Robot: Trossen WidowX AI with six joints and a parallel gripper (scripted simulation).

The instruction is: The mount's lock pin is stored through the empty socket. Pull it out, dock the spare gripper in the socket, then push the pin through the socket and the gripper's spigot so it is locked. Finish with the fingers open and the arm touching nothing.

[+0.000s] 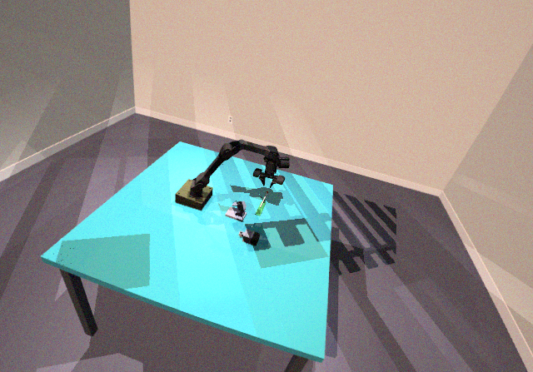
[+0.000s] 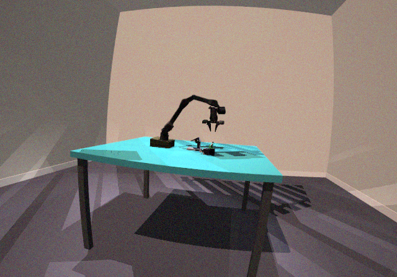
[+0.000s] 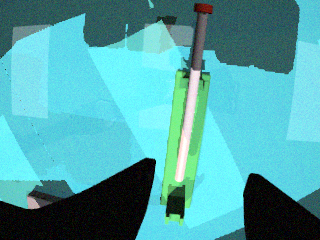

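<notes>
— What do you count, near to far?

— One spare gripper (image 1: pixel 250 236), one mount (image 1: pixel 236 210), one lock pin (image 1: pixel 263 200) lying on a green strip (image 1: pixel 259 209), and your one gripper (image 1: pixel 269 180) above them.

— Is your gripper holding anything?

— No; its fingers stand part open on nothing, raised above the pin.

— Any writing?

— None you could read. The table (image 1: pixel 129 213) is turquoise; beige walls and grey floor lie beyond.
</notes>
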